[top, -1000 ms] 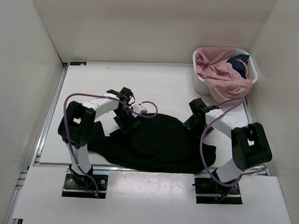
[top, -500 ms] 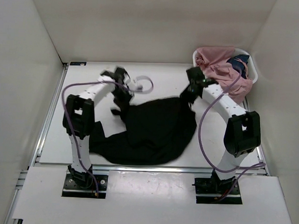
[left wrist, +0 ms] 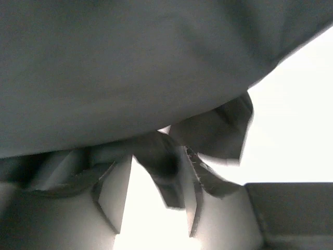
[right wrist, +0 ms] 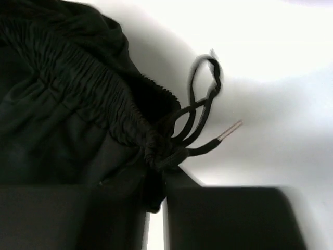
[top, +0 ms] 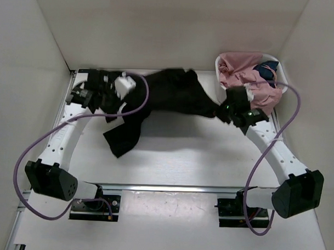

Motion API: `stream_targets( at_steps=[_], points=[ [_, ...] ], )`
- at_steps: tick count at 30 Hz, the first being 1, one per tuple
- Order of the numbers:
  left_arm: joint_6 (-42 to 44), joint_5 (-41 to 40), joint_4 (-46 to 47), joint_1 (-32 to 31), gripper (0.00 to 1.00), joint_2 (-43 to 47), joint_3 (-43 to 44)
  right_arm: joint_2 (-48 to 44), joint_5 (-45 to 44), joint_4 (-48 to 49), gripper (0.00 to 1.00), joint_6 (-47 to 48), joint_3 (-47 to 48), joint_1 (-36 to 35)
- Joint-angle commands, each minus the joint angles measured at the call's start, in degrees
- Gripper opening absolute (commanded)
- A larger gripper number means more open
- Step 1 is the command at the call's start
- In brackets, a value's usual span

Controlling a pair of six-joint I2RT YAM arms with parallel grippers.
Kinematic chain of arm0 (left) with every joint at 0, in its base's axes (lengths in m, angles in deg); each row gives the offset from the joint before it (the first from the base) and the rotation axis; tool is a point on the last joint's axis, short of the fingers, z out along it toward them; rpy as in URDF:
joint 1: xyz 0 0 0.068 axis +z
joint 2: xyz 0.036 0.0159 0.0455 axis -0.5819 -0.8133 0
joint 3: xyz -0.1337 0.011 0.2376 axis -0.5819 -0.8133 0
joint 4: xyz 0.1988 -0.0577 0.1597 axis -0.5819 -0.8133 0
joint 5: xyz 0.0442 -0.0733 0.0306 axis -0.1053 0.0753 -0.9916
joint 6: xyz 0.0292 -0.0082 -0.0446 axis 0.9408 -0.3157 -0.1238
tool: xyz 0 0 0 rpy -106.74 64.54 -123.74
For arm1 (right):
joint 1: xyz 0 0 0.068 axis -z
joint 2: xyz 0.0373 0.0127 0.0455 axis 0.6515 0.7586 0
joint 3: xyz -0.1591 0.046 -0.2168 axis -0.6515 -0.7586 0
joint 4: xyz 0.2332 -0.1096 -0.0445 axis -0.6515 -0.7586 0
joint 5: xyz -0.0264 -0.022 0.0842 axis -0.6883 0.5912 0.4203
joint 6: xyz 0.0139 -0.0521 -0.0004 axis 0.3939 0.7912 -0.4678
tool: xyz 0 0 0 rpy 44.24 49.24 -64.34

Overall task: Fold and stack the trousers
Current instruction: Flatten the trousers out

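Observation:
The black trousers hang stretched across the back of the table between my two grippers, blurred with motion. One leg trails down to the table on the left. My right gripper is shut on the gathered waistband, right beside the drawstring; in the right wrist view its fingers nearly meet. My left gripper is at the far left end of the cloth. Its fingers stand apart with bright space between them, a fold of fabric lies against one, and the cloth spreads above.
A white basket at the back right holds pink clothing and a dark blue item, close behind the right gripper. White walls enclose the table on three sides. Purple cables loop off both arms.
Both arms swung from about the middle of the table toward the back, lifting the trousers off the table and pulling them wide. Both grippers closed on the cloth; the left jaws have since parted.

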Motion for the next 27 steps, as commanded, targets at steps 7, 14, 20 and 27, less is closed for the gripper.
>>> stream_targets(
  at_steps=[7,14,20,27],
  points=[
    [6.08,9.9,-16.33,0.72,0.82,7.28,-27.92,-13.14,-5.21,-10.28,0.65,-6.15,-27.65,0.16],
    [2.75,-1.44,-9.22,5.19,0.94,5.73,-22.56,-14.4,-9.7,-8.89,0.72,-5.19,-23.19,0.16],
    [1.34,-9.61,-1.75,16.26,0.98,0.1,-25.46,3.17,-9.0,-5.36,0.78,1.04,-11.07,0.16],
    [0.81,-8.05,1.07,26.82,1.0,-5.96,-29.85,24.62,-3.55,-5.19,0.82,8.52,3.53,0.68]
  ],
)
